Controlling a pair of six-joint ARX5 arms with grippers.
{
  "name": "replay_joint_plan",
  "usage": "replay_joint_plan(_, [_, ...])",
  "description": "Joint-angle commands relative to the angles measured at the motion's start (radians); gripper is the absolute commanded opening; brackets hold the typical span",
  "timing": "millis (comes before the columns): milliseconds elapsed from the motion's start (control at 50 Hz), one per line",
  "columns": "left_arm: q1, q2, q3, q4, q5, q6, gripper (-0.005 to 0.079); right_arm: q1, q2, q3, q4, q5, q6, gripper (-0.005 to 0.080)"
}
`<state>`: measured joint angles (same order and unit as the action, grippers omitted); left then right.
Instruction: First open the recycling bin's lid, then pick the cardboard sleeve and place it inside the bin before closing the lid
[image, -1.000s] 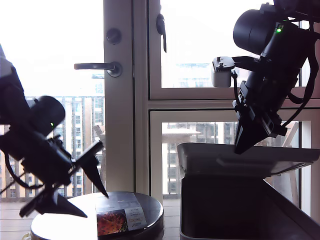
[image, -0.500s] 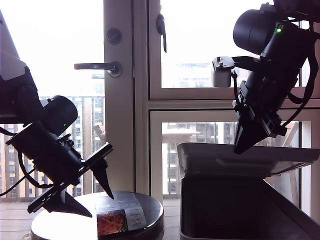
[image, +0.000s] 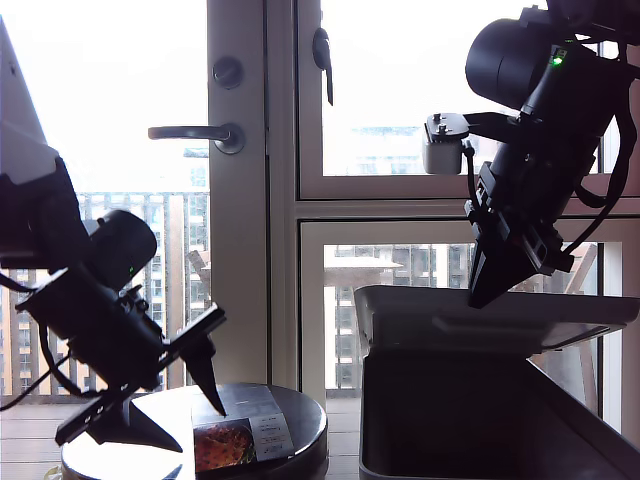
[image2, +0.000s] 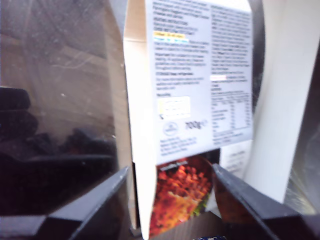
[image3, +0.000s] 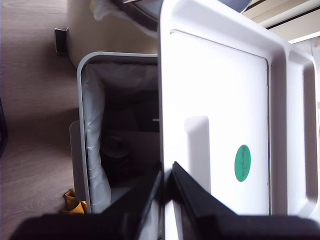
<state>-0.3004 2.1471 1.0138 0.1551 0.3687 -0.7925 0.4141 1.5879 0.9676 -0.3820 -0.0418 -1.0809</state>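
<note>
Spread wide, my first gripper (image2: 167, 200) straddles the cardboard sleeve (image2: 195, 100); a skewed close might crumple it (my second gripper (image3: 167, 177) pinches the lid (image3: 220, 95) at its 12 o'clock edge).

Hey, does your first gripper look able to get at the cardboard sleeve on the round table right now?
Probably yes. My first gripper is open with the cardboard sleeve between its fingers, and nothing lies over it on the round table. My second gripper is away at the lid.
</note>
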Motion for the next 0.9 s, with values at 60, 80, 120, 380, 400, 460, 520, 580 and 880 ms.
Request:
replay_joint_plan(60, [-0.004,0.026,0.01,0.032,0.005,0.006,0.0465,0.002,-0.001,0.01,0.026,-0.003,0.008,-0.0013])
replay_joint_plan(80, [-0.004,0.026,0.011,0.034,0.005,0.006,0.0465,0.002,-0.001,0.01,0.026,-0.003,0.008,-0.0013])
replay_joint_plan(120, [-0.004,0.026,0.015,0.035,0.005,0.007,0.0464,0.002,-0.001,0.01,0.026,-0.003,0.008,-0.0013])
replay_joint_plan(380, [-0.016,0.026,0.034,0.049,0.002,0.007,0.0452,0.002,-0.001,0.01,0.034,-0.003,0.009,-0.0013])
replay_joint_plan(400, [-0.018,0.027,0.035,0.049,0.0,0.007,0.0444,0.002,-0.001,0.01,0.034,-0.003,0.009,-0.0013])
replay_joint_plan(460, [-0.024,0.032,0.04,0.053,-0.001,0.006,0.0427,0.002,-0.001,0.01,0.033,-0.003,0.009,-0.0013])
replay_joint_plan(520, [-0.028,0.039,0.048,0.05,0.0,0.005,0.0413,0.002,-0.001,0.01,0.034,-0.003,0.009,-0.0013])
replay_joint_plan(580, [-0.033,0.047,0.051,0.05,-0.001,-0.003,0.0409,0.002,-0.001,0.01,0.033,-0.003,0.01,-0.0013])
replay_joint_plan(880, [-0.038,0.069,0.056,0.053,0.0,-0.019,0.0163,0.002,-0.001,0.01,0.033,-0.003,0.012,-0.0013])
